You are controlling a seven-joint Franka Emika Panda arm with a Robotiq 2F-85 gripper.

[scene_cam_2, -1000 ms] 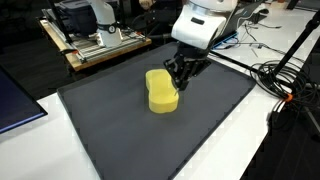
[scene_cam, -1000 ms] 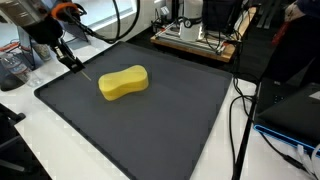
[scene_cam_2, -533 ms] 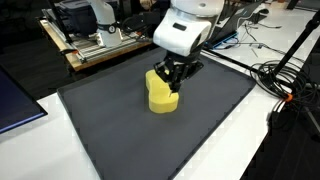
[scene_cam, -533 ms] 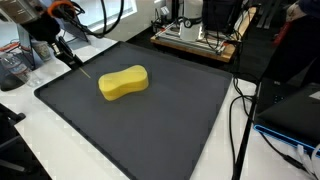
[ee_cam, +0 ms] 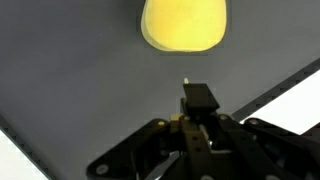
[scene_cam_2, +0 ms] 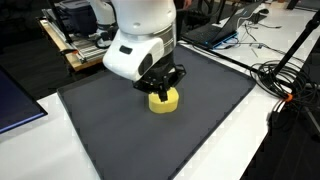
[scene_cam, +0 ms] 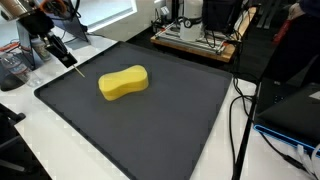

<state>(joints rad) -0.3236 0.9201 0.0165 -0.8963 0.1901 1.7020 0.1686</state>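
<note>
**A:** Where is the sponge (scene_cam: 123,82) just now?

**B:** It lies flat on the black mat (scene_cam: 150,130), in from every edge, with nothing touching it. The jaws hang in the air off to one side, toward an edge of the mat and apart from the sponge. They are clenched tight. In the wrist view a thin pale tip (ee_cam: 186,84) pokes out ahead of them, and I cannot tell what it is.

**A:** So what could go wrong?

**B:** Clenched like that, the jaws cannot take the sponge. If they come down on it, they probably only squash it or shove it across the mat. It looks soft and light, so a glancing push could skid it toward an edge or tip it over. That thin tip would likely touch first, and it could dig into the foam. On bare mat it could snag and drag the mat over the tabletop (scene_cam: 25,140).
</note>
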